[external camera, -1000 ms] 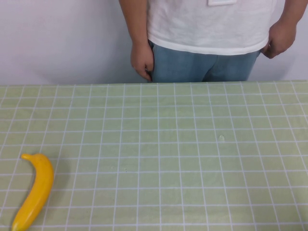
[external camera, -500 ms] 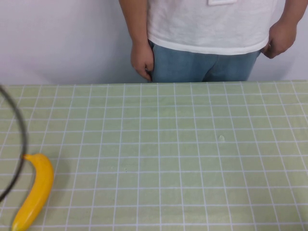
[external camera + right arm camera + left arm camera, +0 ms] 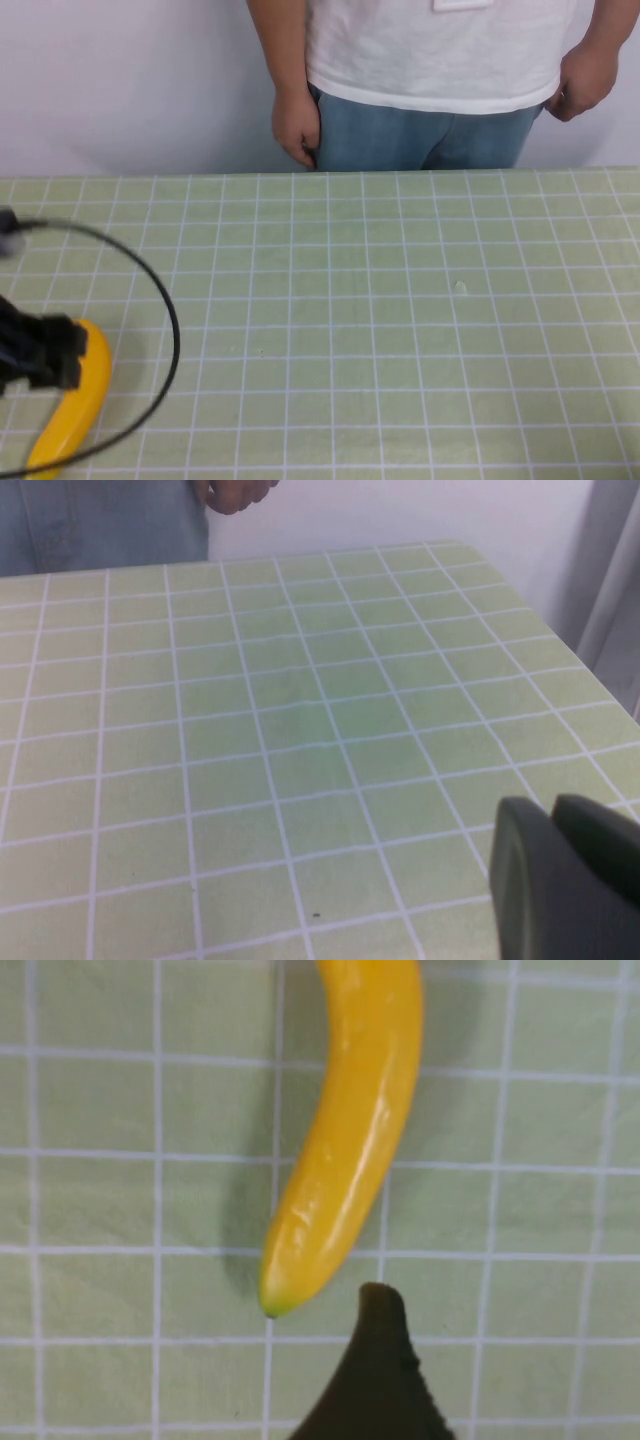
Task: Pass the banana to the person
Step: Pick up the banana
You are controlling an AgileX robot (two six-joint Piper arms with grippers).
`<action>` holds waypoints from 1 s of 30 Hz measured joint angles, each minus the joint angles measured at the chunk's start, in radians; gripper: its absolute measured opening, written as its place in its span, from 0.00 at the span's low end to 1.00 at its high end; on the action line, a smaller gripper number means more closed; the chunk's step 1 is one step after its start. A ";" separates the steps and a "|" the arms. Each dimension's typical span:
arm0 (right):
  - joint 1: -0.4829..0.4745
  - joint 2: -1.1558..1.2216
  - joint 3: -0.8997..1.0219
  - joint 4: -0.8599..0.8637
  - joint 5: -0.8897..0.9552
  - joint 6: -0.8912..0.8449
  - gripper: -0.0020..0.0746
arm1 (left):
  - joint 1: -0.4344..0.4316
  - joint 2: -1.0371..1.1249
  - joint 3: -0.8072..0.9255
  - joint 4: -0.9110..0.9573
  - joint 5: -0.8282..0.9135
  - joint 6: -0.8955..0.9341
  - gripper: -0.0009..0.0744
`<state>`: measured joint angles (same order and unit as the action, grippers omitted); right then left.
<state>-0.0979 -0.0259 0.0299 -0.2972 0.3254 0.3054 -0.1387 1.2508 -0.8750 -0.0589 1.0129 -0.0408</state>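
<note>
The yellow banana (image 3: 82, 405) lies on the green checked table (image 3: 400, 300) at the near left corner. My left gripper (image 3: 40, 352) hangs over the banana's upper end, hiding its stem. In the left wrist view the banana (image 3: 345, 1140) lies flat and free; one dark finger (image 3: 380, 1370) shows beside its tip, with bare cloth across a wide gap, so the gripper looks open and empty. The person (image 3: 430, 60) in a white T-shirt and jeans stands behind the far edge, hands at their sides. My right gripper (image 3: 550, 810) is shut and empty above the table's right part.
A black cable (image 3: 172, 330) loops from the left arm over the table to the right of the banana. The table's right edge (image 3: 560, 640) and a grey curtain (image 3: 615, 590) show in the right wrist view. The person's hand (image 3: 235, 492) is at the far edge.
My left gripper has come in from the left and now sits over the banana's stem end. Its cable has swung right across the table. The banana and the person have not moved.
</note>
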 joint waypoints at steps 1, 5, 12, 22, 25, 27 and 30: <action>0.000 0.000 0.000 0.000 0.000 0.000 0.01 | 0.000 0.009 0.037 -0.004 -0.041 0.002 0.67; 0.000 0.000 0.000 0.000 0.000 0.000 0.01 | 0.000 0.025 0.132 0.013 -0.157 -0.003 0.65; 0.000 0.000 0.000 0.000 0.000 0.000 0.01 | 0.000 0.100 0.162 0.070 -0.244 -0.028 0.65; 0.000 0.000 0.000 0.000 0.000 0.000 0.01 | 0.000 0.331 0.162 0.072 -0.404 -0.028 0.65; 0.000 0.000 0.000 0.000 0.000 0.000 0.01 | 0.000 0.381 0.162 0.070 -0.437 -0.028 0.65; 0.000 0.000 0.000 0.000 0.000 0.000 0.01 | 0.000 0.406 0.162 0.068 -0.446 -0.028 0.64; 0.000 0.000 0.000 0.000 0.000 0.000 0.01 | 0.000 0.422 0.162 0.080 -0.449 -0.028 0.52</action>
<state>-0.0979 -0.0259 0.0299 -0.2972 0.3254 0.3054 -0.1387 1.6725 -0.7130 0.0214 0.5637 -0.0690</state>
